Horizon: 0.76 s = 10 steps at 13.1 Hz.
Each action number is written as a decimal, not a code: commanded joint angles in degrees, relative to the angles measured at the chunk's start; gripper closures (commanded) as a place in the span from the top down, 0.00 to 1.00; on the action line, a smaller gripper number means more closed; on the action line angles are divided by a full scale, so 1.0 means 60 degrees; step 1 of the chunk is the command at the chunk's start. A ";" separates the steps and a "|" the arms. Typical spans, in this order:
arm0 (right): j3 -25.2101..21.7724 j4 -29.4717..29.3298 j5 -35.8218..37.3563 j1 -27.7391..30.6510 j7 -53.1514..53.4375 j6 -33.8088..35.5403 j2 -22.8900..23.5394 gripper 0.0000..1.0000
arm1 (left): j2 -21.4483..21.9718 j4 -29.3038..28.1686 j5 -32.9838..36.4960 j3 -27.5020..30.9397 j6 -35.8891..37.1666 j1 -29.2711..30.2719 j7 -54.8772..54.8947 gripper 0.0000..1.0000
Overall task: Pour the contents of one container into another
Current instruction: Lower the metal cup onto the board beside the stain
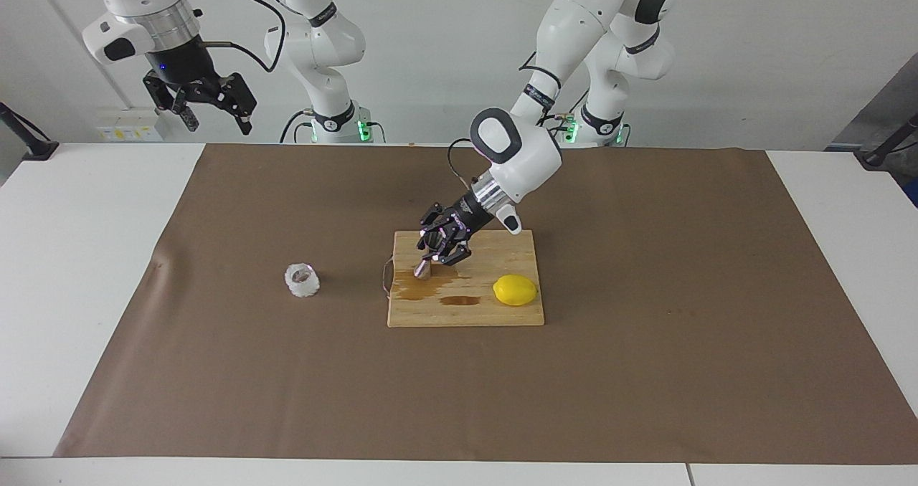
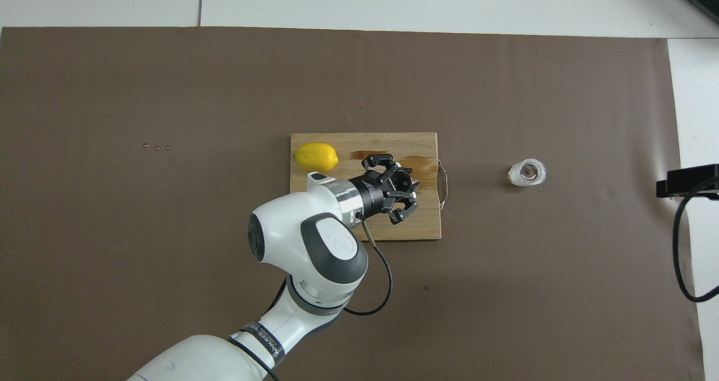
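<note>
White arms, apparently black grippers

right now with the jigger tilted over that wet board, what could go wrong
1. The jigger hangs tilted in the left claw over the cutting board; it could slide out.
2. The glass cup sits off the board toward the right arm's end, so pouring needs one vessel carried across.
3. The lemon could roll if the board is bumped.
</note>
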State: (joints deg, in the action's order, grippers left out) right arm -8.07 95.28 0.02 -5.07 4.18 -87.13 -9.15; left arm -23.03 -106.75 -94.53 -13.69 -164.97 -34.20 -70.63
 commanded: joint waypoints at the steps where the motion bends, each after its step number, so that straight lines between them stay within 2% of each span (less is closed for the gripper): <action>1: 0.0055 0.0176 0.0172 0.0039 0.0109 0.0078 -0.0189 1.00 | -0.0116 0.0169 0.0080 -0.0033 -0.0176 0.0002 0.0126 0.37; 4: 0.0055 0.0176 0.0157 0.0039 0.0109 0.0078 -0.0189 1.00 | -0.0116 0.0169 0.0080 -0.0033 -0.0176 0.0002 0.0126 0.39; 7: 0.0055 0.0176 0.0172 0.0039 0.0109 0.0078 -0.0189 1.00 | -0.0131 0.0169 0.0080 -0.0033 -0.0205 -0.0027 0.0140 0.47; 10: 0.0055 0.0176 0.0157 0.0039 0.0109 0.0078 -0.0189 1.00 | -0.0131 0.0199 0.0095 -0.0033 -0.0220 -0.0027 0.0140 0.50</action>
State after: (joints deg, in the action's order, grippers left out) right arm -8.07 95.28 0.02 -5.07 4.18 -87.13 -9.15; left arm -23.05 -106.65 -94.49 -13.69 -164.99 -34.20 -70.08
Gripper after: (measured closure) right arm 0.000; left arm 0.511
